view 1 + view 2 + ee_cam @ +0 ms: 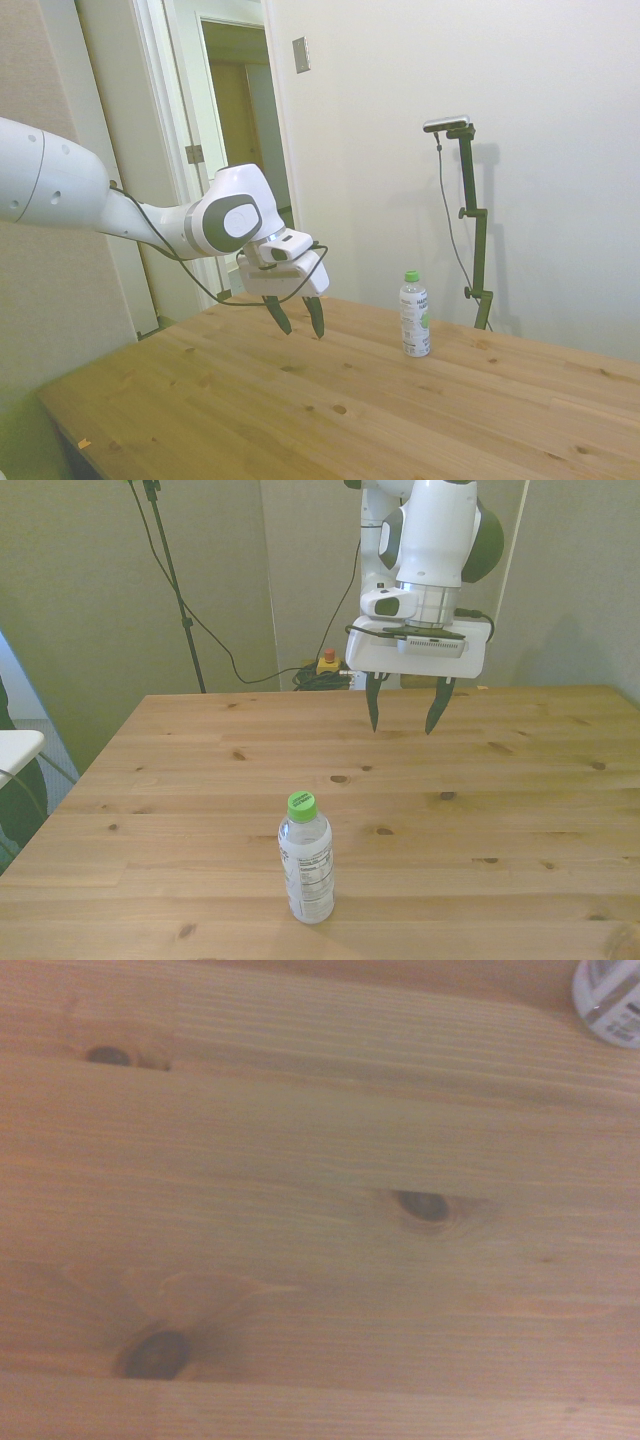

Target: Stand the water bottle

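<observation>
Clear plastic water bottle [305, 858] with green cap, white label stands upright on wooden worktop [520, 820]; two-finger gripper [404, 708] well apart, hovering above bare boards, wide open, empty; risk: stray sweep of arm tips bottle; it looks light.

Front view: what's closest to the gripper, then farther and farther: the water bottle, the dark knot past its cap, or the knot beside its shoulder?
1. Dark knot past the cap, nearest the gripper.
2. Knot beside the shoulder, on the front view's right of the bottle.
3. Water bottle, upright, closest to the camera, farthest.
</observation>
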Motion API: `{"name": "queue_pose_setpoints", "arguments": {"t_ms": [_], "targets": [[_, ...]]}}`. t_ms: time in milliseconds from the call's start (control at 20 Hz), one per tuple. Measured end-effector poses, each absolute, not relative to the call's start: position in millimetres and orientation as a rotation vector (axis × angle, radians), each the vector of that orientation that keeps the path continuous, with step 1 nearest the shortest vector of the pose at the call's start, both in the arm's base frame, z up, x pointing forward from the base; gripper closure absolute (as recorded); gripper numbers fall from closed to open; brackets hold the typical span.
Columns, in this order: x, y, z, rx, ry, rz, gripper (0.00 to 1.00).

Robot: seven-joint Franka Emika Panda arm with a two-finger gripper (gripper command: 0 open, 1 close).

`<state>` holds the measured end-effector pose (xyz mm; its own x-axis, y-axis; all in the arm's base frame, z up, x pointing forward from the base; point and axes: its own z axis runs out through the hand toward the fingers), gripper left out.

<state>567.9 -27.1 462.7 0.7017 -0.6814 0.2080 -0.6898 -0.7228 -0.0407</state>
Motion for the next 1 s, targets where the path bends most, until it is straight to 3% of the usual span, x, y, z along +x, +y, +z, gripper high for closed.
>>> {"name": "queue_pose_setpoints", "arguments": {"t_ms": [1000], "targets": [[591, -12, 454, 2.932, -1.119, 0.281, 0.0]]}}
